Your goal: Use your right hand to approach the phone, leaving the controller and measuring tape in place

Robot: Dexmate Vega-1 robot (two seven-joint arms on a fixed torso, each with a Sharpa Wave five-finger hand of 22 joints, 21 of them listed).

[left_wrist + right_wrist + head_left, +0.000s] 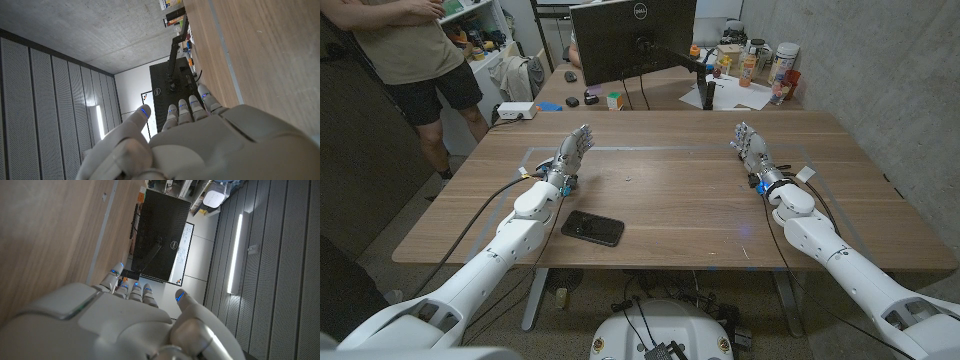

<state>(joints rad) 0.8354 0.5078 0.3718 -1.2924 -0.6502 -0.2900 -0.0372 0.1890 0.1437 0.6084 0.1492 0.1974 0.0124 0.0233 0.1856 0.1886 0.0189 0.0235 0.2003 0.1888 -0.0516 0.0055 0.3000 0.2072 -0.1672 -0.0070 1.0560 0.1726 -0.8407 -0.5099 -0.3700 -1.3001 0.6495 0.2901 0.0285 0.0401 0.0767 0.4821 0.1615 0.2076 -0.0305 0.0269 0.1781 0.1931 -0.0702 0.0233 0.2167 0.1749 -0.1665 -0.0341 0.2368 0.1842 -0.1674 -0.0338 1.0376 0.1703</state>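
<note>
Wooden table [670,190]: long, brown, a faint pale rectangle marked over most of its top

Phone [592,228]: black, screen dark, lying flat near the table's front edge on the robot's left side, just beside the left forearm and well apart from the right hand

Right hand [750,145]: above the right side of the table, held edge-down in the air with palm upright, fingers straight and slightly apart, holding nothing; the right wrist view shows the same hand [125,315] from behind, fingers extended side by side, thumb out to one side

Left hand [572,155]: above the left side of the table, beyond the phone, also upright, fingers extended and parted, holding nothing; the left wrist view shows it [200,140] with fingers straight and thumb apart

Monitor [632,40]: black, seen from the back, on a second desk behind the table

Person [415,50]: standing at far left, olive shirt, dark shorts
</note>
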